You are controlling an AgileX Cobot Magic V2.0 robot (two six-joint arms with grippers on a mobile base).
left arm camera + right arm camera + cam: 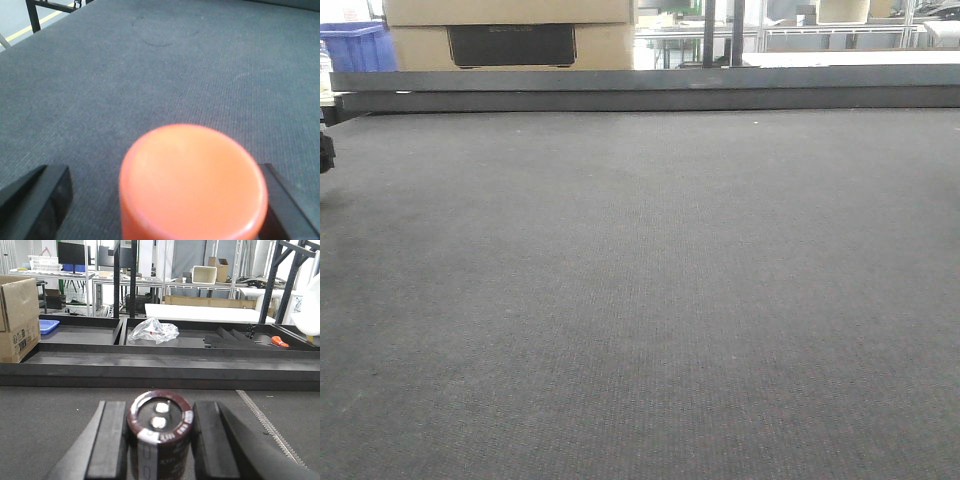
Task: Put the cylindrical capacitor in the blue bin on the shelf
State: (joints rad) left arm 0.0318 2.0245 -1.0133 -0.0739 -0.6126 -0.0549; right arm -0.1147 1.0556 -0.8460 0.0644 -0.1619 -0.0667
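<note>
1. Presently the cylindrical capacitor [160,427] stands between the fingers [112,440] of the right gripper [160,440]. Both black fingers lie flush against its dark sleeve, one on each side, with no gap visible. Judged: gripped.
2. The capacitor's long axis is upright and crosswise to the closing direction. Its top, with two pale terminals, faces up towards the wrist camera. Its base is hidden, so I cannot tell whether it rests on the grey mat [40,420] or is lifted clear.
3. The left gripper [162,175] straddles an orange cylinder [192,180] with its fingers spread wide. One finger is just beside the cylinder and the other stands apart from it. The capacitor is absent from that view, so the right arm alone is placed to carry it.
4. Ahead of the capacitor runs a dark rail [150,372]. Beyond the rail and to the capacitor's left lies a blue tray [47,326], just beside a cardboard box [17,315]. Whether this is the intended bin cannot be told, and no steel shelf can be identified with certainty.
5. Judgement: pick-up is complete or nearly so, and transfer is outstanding. The carry would need a lift clear of the rail and a leftward heading. The round sleeve could rotate or slip between flat fingers.
</note>
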